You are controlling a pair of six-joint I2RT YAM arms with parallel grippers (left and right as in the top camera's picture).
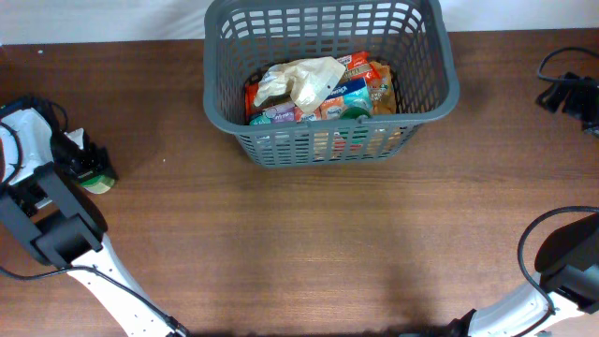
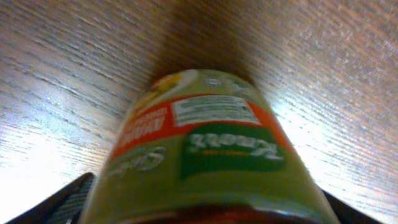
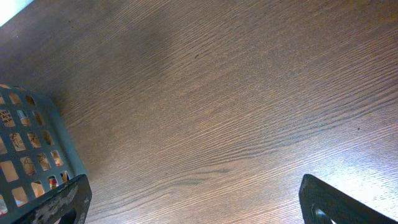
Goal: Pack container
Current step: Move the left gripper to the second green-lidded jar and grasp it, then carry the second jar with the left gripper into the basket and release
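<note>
Straddling the green jar (image 2: 205, 155), your left gripper (image 1: 82, 154) has a hold you cannot tell; the container (image 1: 328, 145) lies ahead and to its right, long side crosswise; your right gripper (image 3: 199, 205) gapes empty, farther off.

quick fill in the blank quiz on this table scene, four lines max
1. The basket is ___ in colour.
2. The snack packets lie ___ the basket.
3. The green jar fills the ___ wrist view.
4. The right gripper, holding nothing, is ___.
Missing words: grey; inside; left; open.
</note>
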